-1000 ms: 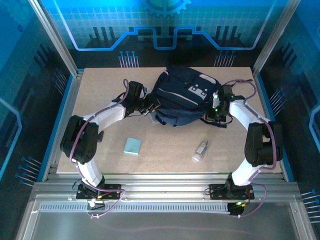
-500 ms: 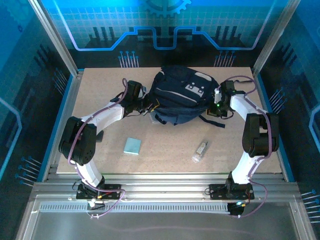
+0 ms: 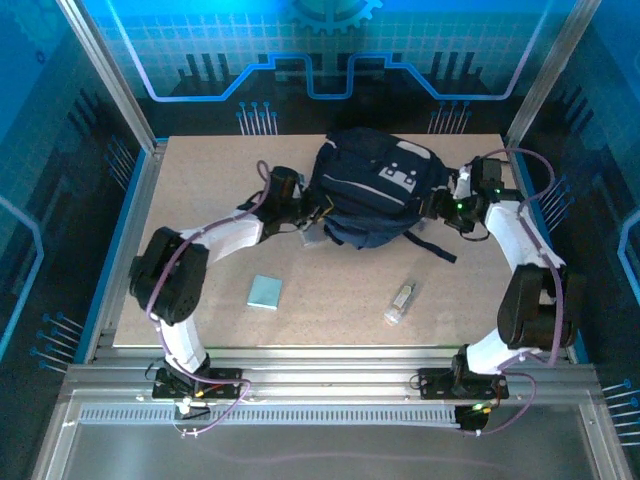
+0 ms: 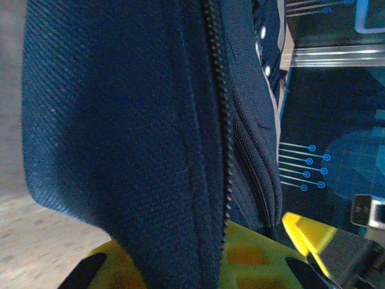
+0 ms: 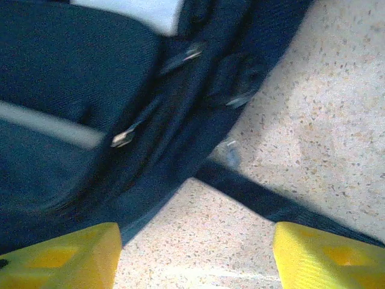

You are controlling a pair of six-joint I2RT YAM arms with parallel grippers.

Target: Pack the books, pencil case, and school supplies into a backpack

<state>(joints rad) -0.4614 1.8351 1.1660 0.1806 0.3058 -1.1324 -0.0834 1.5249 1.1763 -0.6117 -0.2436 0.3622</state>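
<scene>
The backpack (image 3: 375,190) sits by the middle of the table's (image 3: 200,180) far edge. My left gripper (image 4: 204,265) pinches its fabric; my right gripper (image 5: 195,259) gapes empty above a strap (image 5: 264,201). A one-sided pull could drag the bag, or closing could snag that strap.

beige speckled tabletop (image 3: 330,322) within blue-lit panel walls (image 3: 50,150)

Matt woven navy cloth backpack (image 4: 120,120) on speckled matt table (image 5: 313,108)

Navy backpack (image 5: 72,120) upper left, strap (image 5: 258,198) across speckled table (image 5: 325,108); end effector (image 5: 195,259) fingers apart.
</scene>
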